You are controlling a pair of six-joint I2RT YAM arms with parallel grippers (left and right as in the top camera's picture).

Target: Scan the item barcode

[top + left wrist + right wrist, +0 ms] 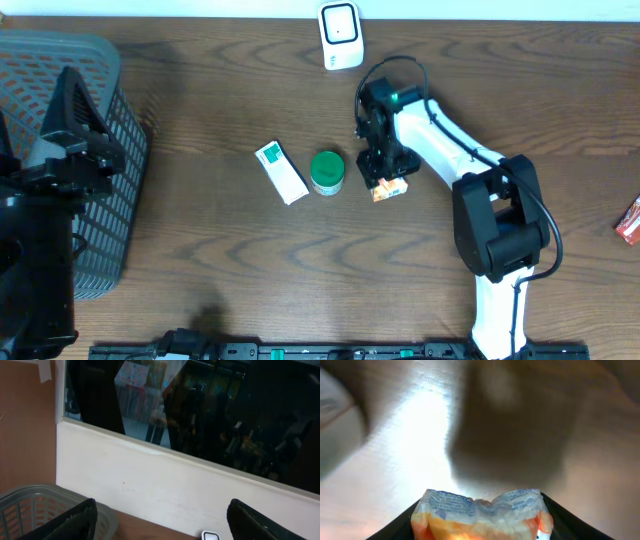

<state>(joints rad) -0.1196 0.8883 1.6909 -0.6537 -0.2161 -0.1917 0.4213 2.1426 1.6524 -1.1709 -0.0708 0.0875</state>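
Observation:
An orange and white snack packet [391,188] is held just above the wooden table, right of centre. My right gripper [384,178] holds it from above. In the right wrist view the packet [480,517] fills the gap between both black fingers and its top edge is buckled, so the jaws are shut on it. The white scanner [340,36] stands at the table's back edge, well clear of the packet. My left gripper [162,506] is held up at the far left, open and holding nothing; the scanner's [212,535] top edge shows between its fingers.
A white and green box [282,171] and a green-lidded jar [327,172] lie just left of the packet. A grey mesh basket [118,120] stands at the left edge under the left arm. A red packet [629,220] lies at the right edge.

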